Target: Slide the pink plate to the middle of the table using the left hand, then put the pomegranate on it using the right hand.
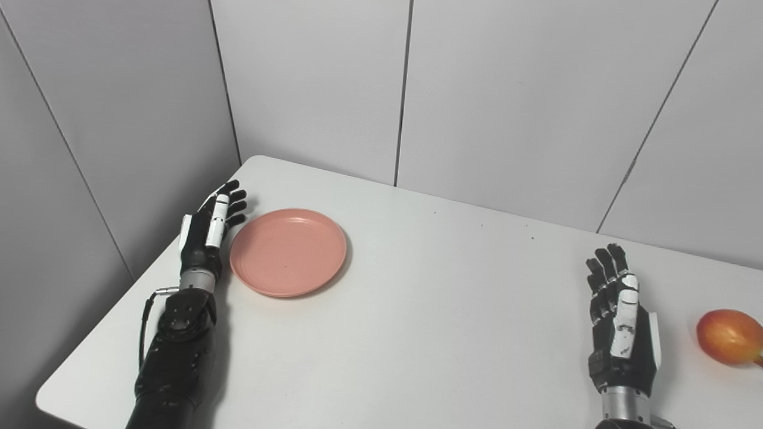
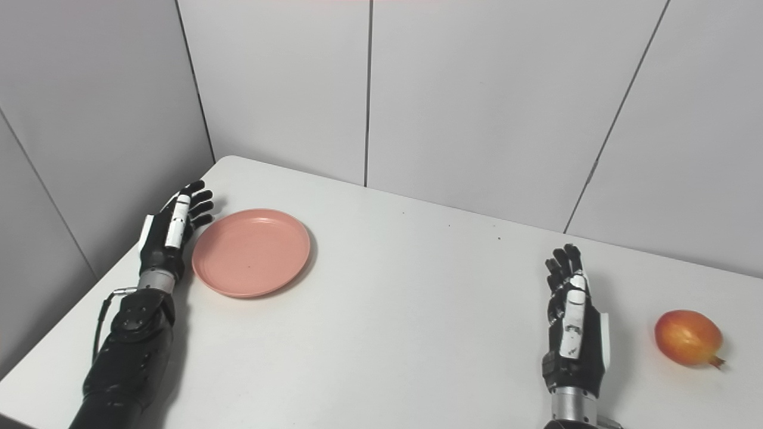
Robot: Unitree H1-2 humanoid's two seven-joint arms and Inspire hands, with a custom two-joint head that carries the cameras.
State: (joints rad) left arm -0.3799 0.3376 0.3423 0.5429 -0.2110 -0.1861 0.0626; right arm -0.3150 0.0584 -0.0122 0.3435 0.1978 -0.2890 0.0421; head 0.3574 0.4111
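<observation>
Fingers [image 1: 233, 204] of left hand [image 1: 210, 229] straight, empty, beside pink plate [image 1: 288, 251], right hand [image 2: 572, 333] spread, empty, near pomegranate [image 2: 688, 337]

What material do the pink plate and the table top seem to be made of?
The pink plate looks like matte plastic or melamine: an even, flat colour with only a soft sheen on the rim, though glazed ceramic cannot be ruled out. The table top looks like smooth white laminate, slightly matte, with rounded corners and a few dark specks.
</observation>
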